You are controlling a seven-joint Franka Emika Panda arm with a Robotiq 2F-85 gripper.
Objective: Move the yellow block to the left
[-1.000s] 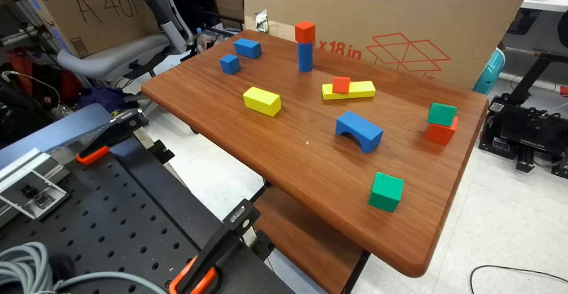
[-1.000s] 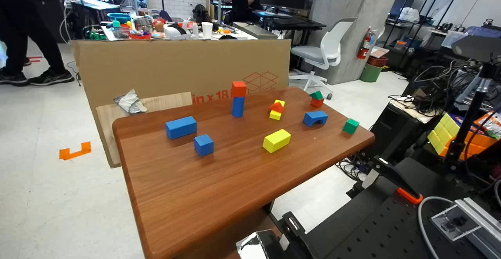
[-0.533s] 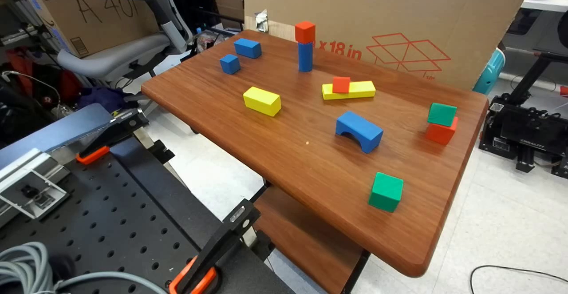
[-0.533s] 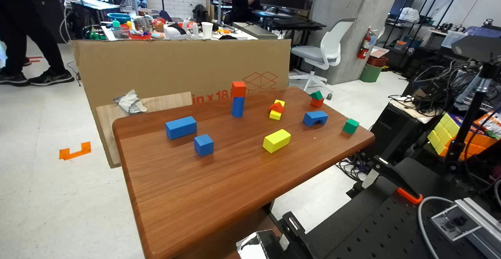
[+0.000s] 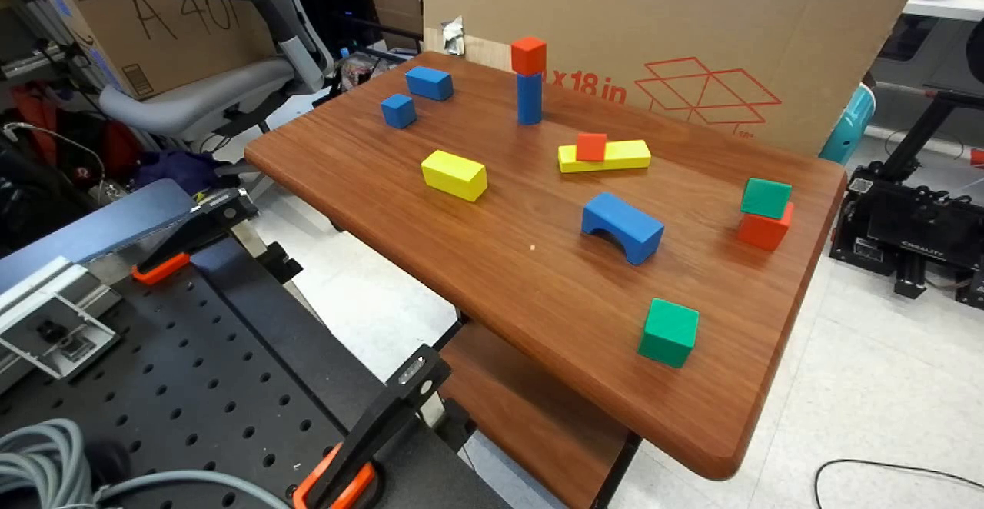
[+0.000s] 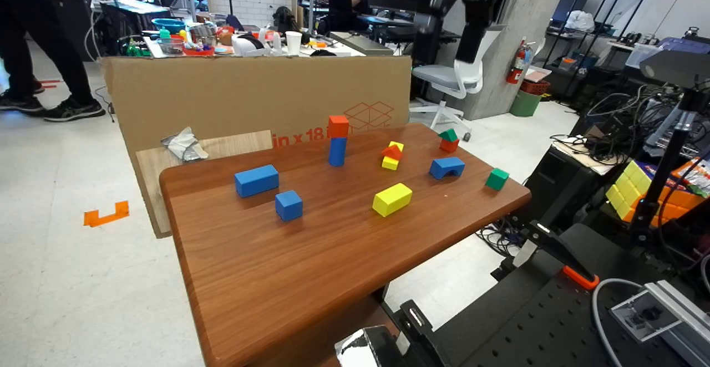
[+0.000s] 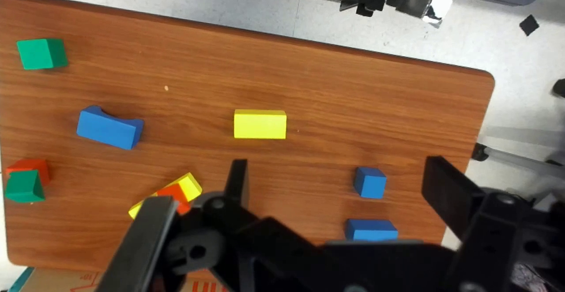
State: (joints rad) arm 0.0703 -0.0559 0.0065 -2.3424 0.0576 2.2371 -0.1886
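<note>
Wrist view: looking down on table (image 7: 397, 120), finding yellow block (image 7: 260, 124) lying on it near mid-view. Carrying nothing in gripper (image 6: 447, 54), hanging toward 1 o'clock in an exterior view, with fingers standing well apart. Probably not yet starting the grasp. Likely missing by descending straight: seeing the gap off toward 4 o'clock from the block. Spreading along the same 9-to-3 line as the block's long side, so risking landing a fingertip on one end unless rotating first. Risking bumping small blue cube (image 7: 370, 182), also at 4 o'clock, by sliding wide. Risking toppling red cube (image 6: 338, 126), resting on blue column (image 6: 336, 152), by sweeping low; finding neither in wrist view, probably hiding both behind gripper. Possibly misreading left: judging it 3 o'clock in wrist view, 10 o'clock in first exterior view, 8 o'clock in second.
</note>
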